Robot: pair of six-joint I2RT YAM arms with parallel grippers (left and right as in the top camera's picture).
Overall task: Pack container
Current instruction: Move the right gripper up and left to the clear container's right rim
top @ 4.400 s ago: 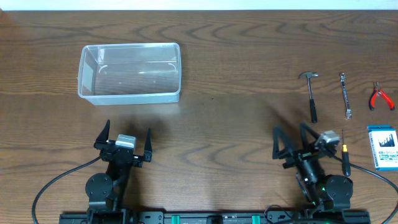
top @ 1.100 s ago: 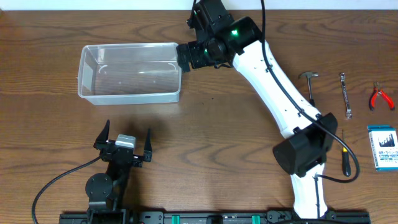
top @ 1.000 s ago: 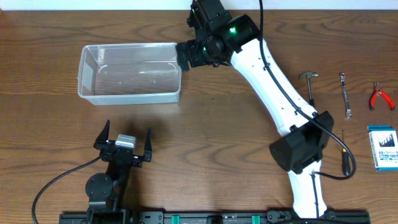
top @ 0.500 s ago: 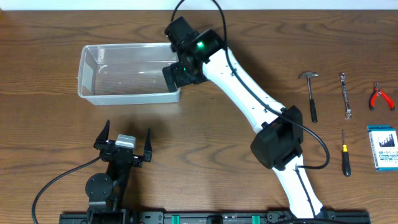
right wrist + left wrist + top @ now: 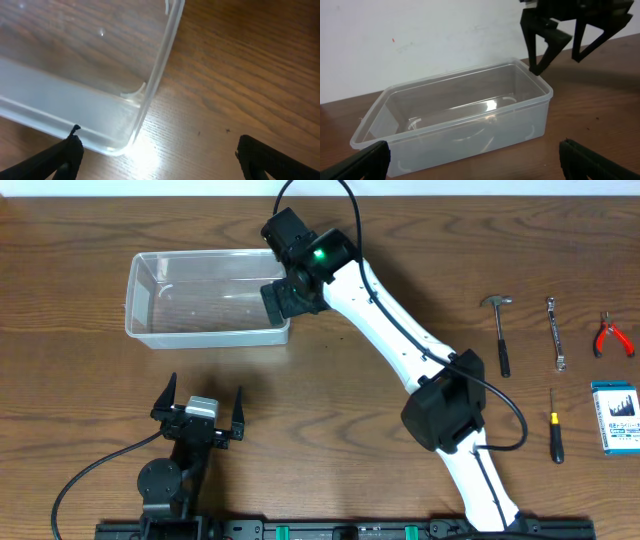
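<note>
The container (image 5: 208,295) is a clear plastic tub with nothing in it, at the table's back left. My right gripper (image 5: 283,292) hangs open over the tub's right end. In the right wrist view the tub's end wall and a rounded corner (image 5: 131,131) lie between the spread fingers of the gripper (image 5: 160,157), nothing gripped. From the left wrist view the container (image 5: 455,117) fills the middle, and the right gripper (image 5: 560,47) hovers by its far right corner. My left gripper (image 5: 200,408) rests open near the front edge, short of the tub.
Hand tools lie at the right: a hammer (image 5: 499,330), a wrench (image 5: 554,332), red pliers (image 5: 611,336), a screwdriver (image 5: 556,435) and a small blue-and-white box (image 5: 614,416). The right arm stretches diagonally across the table's middle.
The right arm reached from rest to the tub's far right corner, then shifted left and nearer over its right end. Its jaws stayed open. The left arm has not moved.
</note>
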